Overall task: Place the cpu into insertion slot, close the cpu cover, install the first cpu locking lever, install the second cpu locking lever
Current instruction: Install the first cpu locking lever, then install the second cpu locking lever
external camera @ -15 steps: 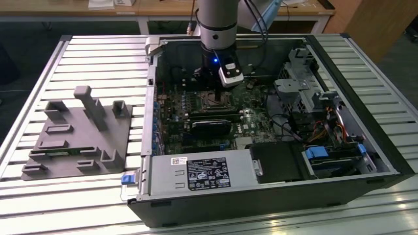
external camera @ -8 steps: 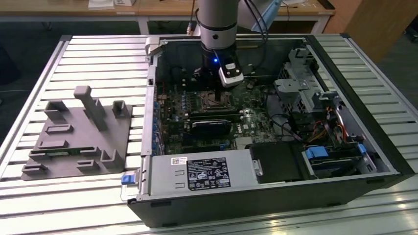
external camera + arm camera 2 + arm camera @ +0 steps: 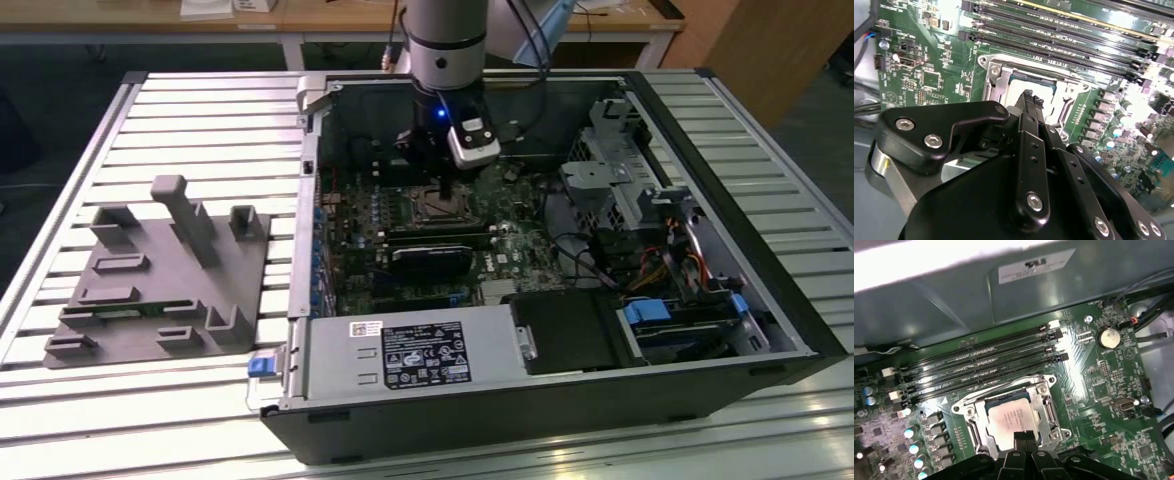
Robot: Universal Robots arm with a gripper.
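From where I stand, the exterior view has the arm reaching down into an open computer case (image 3: 747, 290) that lies on its side on a slatted metal table (image 3: 200, 130), with the gripper (image 3: 445, 190) low over the socket on the green motherboard (image 3: 400, 250). In the first wrist view the cpu (image 3: 1013, 420) sits flat in the socket, its pale top showing through the window of the cpu cover (image 3: 1046, 407), which lies down around it; the gripper (image 3: 1025, 436) tips are pressed together with nothing between them, right over the chip's near edge. The second wrist view looks along the black fingers (image 3: 1029, 107) from behind, so they hide most of the cpu (image 3: 1019, 95) and part of the cpu cover (image 3: 991, 82). Rows of long black memory slots (image 3: 979, 367) run just beside the socket. On the table at the exterior view's left stands a grey plastic holder (image 3: 160, 270), close beside the case, and a wooden bench (image 3: 334, 15) crosses behind.
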